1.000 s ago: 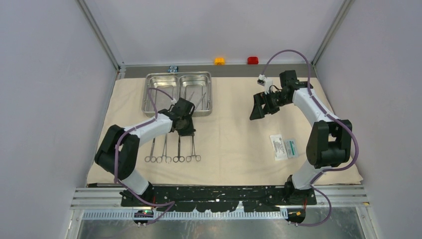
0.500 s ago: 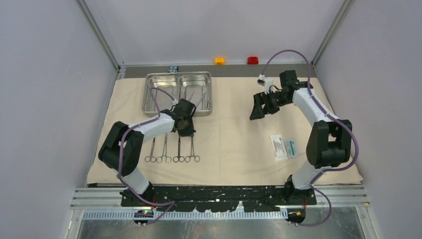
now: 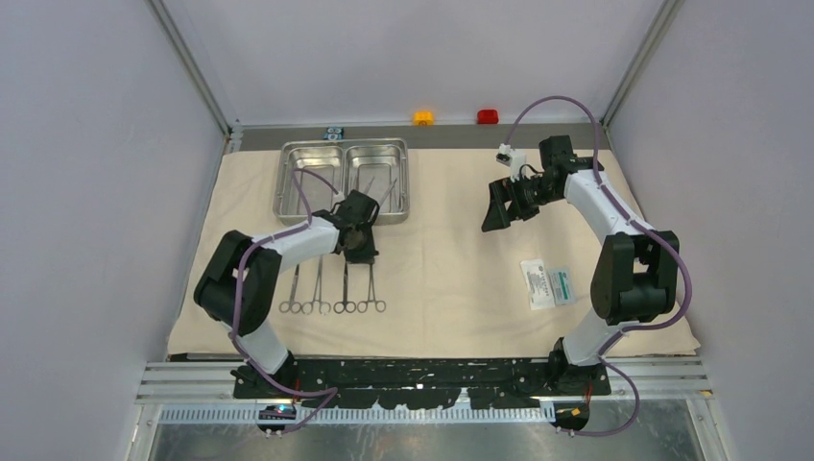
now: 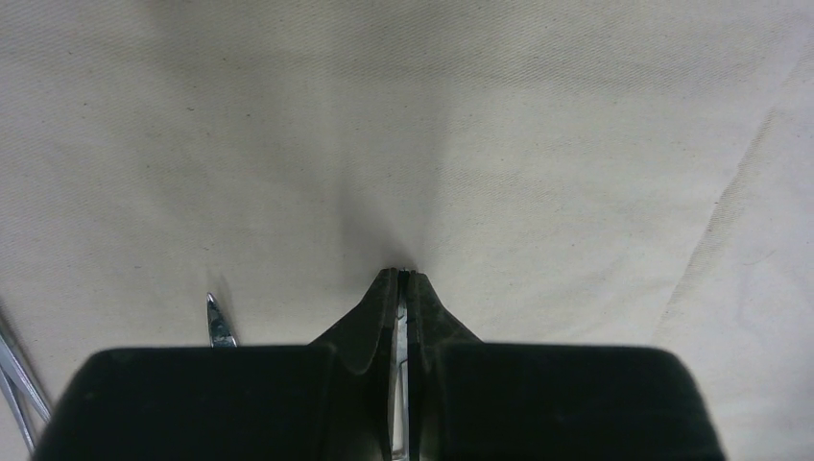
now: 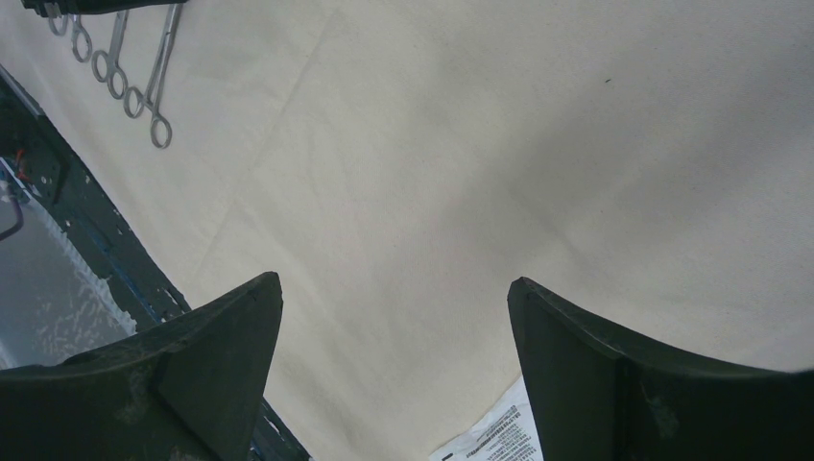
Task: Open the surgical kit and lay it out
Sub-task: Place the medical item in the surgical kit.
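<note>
**Left end effector (image 3: 359, 248) pinched tight on a slim steel instrument (image 4: 399, 384), at the top of the forceps row**

The ring-handled forceps (image 3: 344, 293) lie side by side on the beige cloth (image 3: 451, 250) in the lower left of the overhead view. Their long axes run up and down the frame, with the rings toward the bottom edge. The left end effector sits at their upper tips. The steel tray (image 3: 284, 182) is just above it, with thin tools (image 3: 370, 187) left in its right compartment, so the left arm is much the nearer for those. The right end effector (image 3: 499, 206) hangs spread wide and empty at the upper right. The white-and-green packet (image 3: 547, 283) lies on the surface below it.
</note>
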Motion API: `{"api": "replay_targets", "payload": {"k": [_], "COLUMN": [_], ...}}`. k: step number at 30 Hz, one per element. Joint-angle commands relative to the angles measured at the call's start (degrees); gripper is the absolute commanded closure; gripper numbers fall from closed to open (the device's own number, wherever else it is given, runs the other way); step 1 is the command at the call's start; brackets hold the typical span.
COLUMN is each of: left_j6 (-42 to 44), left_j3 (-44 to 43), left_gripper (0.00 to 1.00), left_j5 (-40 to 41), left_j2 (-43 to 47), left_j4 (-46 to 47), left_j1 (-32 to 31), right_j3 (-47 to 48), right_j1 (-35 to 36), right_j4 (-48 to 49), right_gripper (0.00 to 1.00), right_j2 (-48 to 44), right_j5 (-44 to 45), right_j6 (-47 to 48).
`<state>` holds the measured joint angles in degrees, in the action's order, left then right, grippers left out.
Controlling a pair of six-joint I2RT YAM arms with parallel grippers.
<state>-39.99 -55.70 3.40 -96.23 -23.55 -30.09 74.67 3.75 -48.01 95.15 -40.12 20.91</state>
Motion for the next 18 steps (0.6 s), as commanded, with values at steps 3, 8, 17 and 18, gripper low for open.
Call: {"api": "replay_targets", "payload": {"k": [3, 8, 17, 18], "left_j6": [0.7, 0.6, 1.8, 2.5], "left_j3": [-2.0, -1.5, -2.4, -2.8], "left_gripper": [0.89, 0.75, 0.66, 0.65], "left_j5": [0.0, 0.0, -1.3, -1.4], "left_j2": [-0.2, 0.7, 3.2, 3.9], "left_j4": [1.0, 1.0, 0.0, -0.2], "left_j1": [0.4, 0.4, 0.5, 0.5], "right_j3": [0.4, 0.6, 0.7, 0.7], "right_j1": [-0.1, -0.1, -0.1, -0.1], "right_j4": [1.0, 0.8, 0.9, 0.9], "right_gripper": [0.08, 0.08, 0.08, 0.08], "right_j2": [-2.0, -1.6, -1.8, -1.8], "right_j5": [-0.2, -0.3, -0.6, -0.9], "right_j6": [0.9, 1.0, 0.7, 0.5]}}
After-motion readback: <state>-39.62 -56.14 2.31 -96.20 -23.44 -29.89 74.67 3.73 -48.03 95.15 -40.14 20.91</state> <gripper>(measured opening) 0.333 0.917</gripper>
